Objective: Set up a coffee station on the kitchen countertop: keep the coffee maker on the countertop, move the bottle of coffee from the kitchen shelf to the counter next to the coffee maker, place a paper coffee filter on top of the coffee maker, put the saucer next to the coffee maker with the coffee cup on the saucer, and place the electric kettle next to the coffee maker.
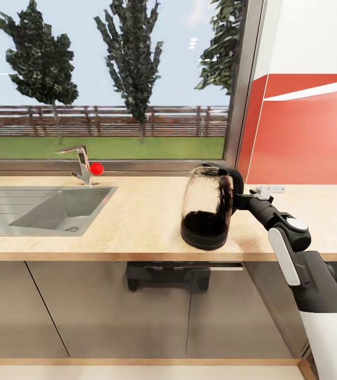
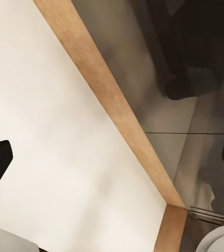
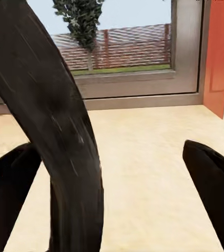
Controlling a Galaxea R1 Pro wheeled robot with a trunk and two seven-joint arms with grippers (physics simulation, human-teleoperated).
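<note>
One electric kettle [image 1: 208, 208] with a clear glass body and dark base is seen upright on the wooden worktop [image 1: 136, 216], near its front edge. Its black handle [image 3: 64, 142] at 3 o'clock is straddled by the right gripper [image 1: 240, 200], fingers [image 3: 212, 178] spread and not clamped. The glass is judged fragile, slippery and fairly heavy; the stiff handle is the place to grip. A sink [image 1: 41, 208] lies at 9 o'clock. The left gripper is open and empty.
</note>
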